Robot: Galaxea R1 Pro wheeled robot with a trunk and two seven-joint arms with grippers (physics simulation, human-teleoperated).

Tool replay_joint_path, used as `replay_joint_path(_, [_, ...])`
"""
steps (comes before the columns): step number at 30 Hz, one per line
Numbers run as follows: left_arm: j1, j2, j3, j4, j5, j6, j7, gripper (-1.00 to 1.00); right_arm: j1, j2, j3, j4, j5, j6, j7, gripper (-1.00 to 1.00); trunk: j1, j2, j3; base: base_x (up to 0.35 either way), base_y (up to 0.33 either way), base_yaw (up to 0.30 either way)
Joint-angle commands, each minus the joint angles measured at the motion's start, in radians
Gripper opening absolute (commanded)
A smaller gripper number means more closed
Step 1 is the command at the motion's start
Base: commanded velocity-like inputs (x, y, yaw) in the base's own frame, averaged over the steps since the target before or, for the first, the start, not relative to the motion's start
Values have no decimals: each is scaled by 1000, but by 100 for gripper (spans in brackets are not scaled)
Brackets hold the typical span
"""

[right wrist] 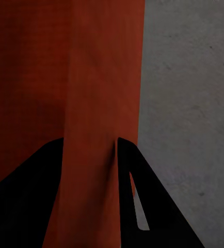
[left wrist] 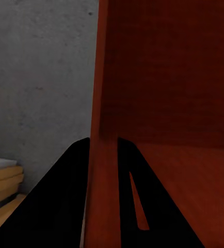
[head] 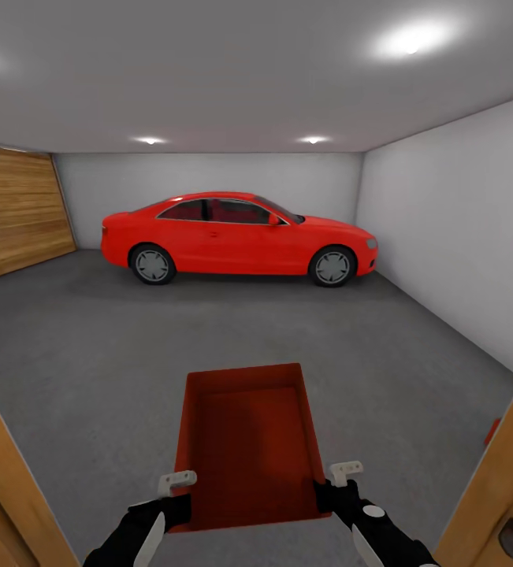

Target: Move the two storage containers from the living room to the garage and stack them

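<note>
between your two black grippers, left and right, sits an orange-red rectangular plastic bin, darker inside. beyond the jaws you see a speckled dark grey concrete floor, a glossy red coupe car, plain white walls and a light wood plank door.

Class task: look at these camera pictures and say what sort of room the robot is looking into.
Most likely a garage: a red car parked by the far wall, a rough grey floor, and bare white walls.
</note>
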Motion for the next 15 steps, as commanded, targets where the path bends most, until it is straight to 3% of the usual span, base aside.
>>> replay_joint_path(1, [-1,17,6,-31,-22,4,34,-100,0,-1,29,3,-11,-4,33,-100,0,-2,-2,1,0,28])
replay_joint_path(9, [-1,17,6,-31,-22,4,34,-100,0,-2,29,3,-11,-4,33,-100,0,-2,-2,10,0,6])
replay_joint_path(15, [-1,17,5,-31,-22,4,34,-100,0,-2,29,3,-11,-5,33,-100,0,-2,-2,216,0,0])
